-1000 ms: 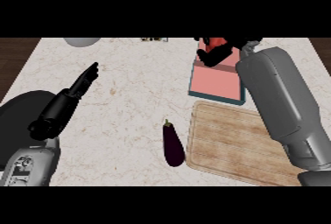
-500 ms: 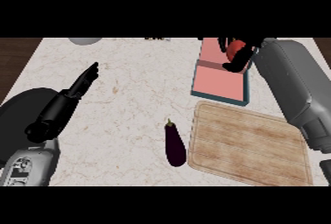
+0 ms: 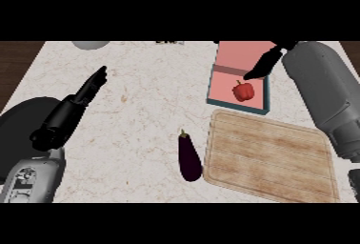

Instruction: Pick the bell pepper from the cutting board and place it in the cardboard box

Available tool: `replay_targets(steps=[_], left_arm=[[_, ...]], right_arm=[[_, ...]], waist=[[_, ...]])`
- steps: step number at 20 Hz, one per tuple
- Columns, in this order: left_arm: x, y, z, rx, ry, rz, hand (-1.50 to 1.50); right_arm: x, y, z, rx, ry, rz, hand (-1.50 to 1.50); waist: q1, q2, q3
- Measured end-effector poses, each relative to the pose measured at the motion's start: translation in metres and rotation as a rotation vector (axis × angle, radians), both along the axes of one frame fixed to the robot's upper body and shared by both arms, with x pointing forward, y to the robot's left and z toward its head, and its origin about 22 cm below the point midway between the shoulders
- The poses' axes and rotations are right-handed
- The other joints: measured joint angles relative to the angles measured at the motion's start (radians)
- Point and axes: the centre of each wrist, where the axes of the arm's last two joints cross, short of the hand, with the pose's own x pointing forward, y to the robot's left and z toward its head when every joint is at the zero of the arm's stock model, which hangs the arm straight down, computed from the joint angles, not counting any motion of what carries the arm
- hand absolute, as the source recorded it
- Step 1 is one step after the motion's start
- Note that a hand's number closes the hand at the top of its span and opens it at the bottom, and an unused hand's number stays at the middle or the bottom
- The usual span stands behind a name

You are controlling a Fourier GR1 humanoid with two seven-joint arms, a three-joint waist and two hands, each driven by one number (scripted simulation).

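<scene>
On my pale marbled desk (image 3: 141, 86), the pepper (image 3: 243, 90) lies in the box (image 3: 267, 100) at one o'clock, below my open, empty right hand (image 3: 262, 65).

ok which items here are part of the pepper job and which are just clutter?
Job:
- bell pepper, lying in the box
- cardboard box
- cutting board, bare
- right hand, open above the pepper

Lying about:
- eggplant, on the counter beside the board's left edge
- grey round object at the far edge, mostly cut off
- left hand, open, resting at left
</scene>
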Motion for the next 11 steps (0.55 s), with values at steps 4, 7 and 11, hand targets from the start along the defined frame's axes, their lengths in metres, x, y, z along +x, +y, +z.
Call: replay_targets(steps=[4,7,11], left_arm=[[-0.001,0.000,0.000,-0.001,-0.003,-0.003,0.00],[0.000,-0.001,0.002,0.000,-0.009,0.000,0.00],[-0.001,-0.003,0.004,-0.005,-0.017,-0.021,0.00]], right_arm=[[0.002,-0.009,-0.007,0.383,0.075,-0.065,-1.50],[0.002,-0.027,-0.006,0.577,0.144,-0.143,-1.50],[0.000,-0.056,-0.002,0.733,0.180,-0.251,-1.50]], waist=[[0.001,0.000,0.001],[0.004,0.001,0.000],[0.017,0.007,0.000]])
